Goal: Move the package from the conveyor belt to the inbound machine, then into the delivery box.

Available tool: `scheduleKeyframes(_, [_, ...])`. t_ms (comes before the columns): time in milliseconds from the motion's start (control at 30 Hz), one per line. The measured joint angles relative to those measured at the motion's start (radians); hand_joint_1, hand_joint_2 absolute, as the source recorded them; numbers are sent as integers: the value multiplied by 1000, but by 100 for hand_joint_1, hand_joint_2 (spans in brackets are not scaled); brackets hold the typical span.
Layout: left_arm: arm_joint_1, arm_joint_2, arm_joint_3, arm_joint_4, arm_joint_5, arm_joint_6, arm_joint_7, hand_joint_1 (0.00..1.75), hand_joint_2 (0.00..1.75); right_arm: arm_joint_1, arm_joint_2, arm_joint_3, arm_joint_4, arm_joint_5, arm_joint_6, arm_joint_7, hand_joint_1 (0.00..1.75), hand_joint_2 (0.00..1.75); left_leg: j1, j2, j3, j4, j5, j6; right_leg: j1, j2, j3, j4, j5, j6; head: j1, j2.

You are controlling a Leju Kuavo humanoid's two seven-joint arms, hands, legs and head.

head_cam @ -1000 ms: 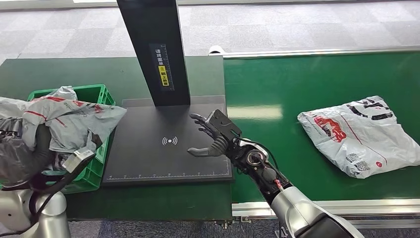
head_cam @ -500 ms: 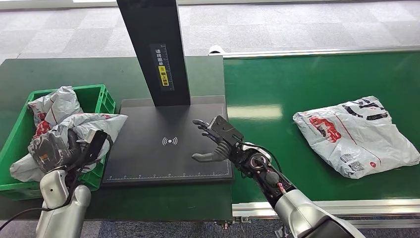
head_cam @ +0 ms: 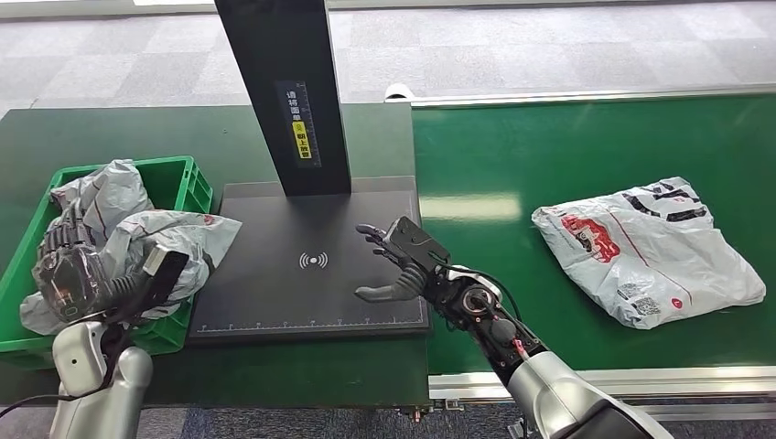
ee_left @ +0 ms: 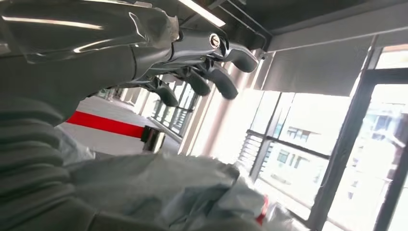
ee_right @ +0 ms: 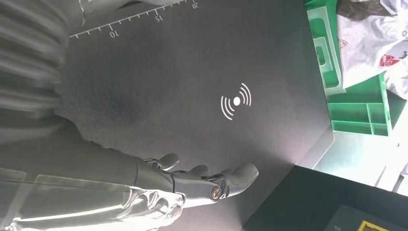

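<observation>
Green crate [head_cam: 194, 178] at the left of my bench holds crumpled grey packages [head_cam: 174, 240]; my left hand [head_cam: 66, 265] hovers over them, fingers spread, holding nothing. My right hand [head_cam: 401, 261] floats open-palmed above the black inbound machine plate [head_cam: 274, 293], gripping nothing. Another white package [head_cam: 645, 249] lies on the green conveyor belt [head_cam: 512, 155] at the right.

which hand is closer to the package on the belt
Right. The right hand hovers open over the scanner pad, beside the belt; the left hand is far across at the green crate. The package lies untouched.
</observation>
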Motion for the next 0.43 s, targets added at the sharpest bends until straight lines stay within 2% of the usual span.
scheduleKeyframes(100, [6, -47, 62, -75, 67, 0, -210, 0, 175, 2, 0, 1, 0, -11, 19, 10, 0, 175, 0, 0, 0, 0, 0, 0, 0, 0, 0, 0, 0, 0, 0, 0])
scheduleKeyframes(167, [3, -99, 129, -134, 80, 1, -364, 0, 175, 2, 0, 1, -1, -17, 22, 15, 0, 175, 0, 0, -1, 0, 0, 0, 0, 0, 0, 0, 0, 0, 0, 0])
scheduleKeyframes(233, [-4, -148, 200, -193, 82, 1, -480, 0, 175, 3, 0, 2, -1, -20, 22, 19, 0, 175, 0, 0, 0, 0, 0, 0, 0, 0, 0, 0, 0, 0, 0, 0])
scheduleKeyframes(300, [-10, -179, 250, -234, 82, 1, -529, 0, 175, 3, 0, 2, -2, -21, 22, 21, 0, 175, 0, 0, 0, 0, 0, 0, 0, 0, 0, 0, 0, 0, 0, 0])
scheduleKeyframes(433, [-11, -191, 269, -249, 82, 1, -537, 0, 175, 3, 0, 2, -3, -21, 22, 21, 0, 175, 0, 0, 0, 0, 0, 0, 0, 0, 0, 0, 0, 0, 0, 0])
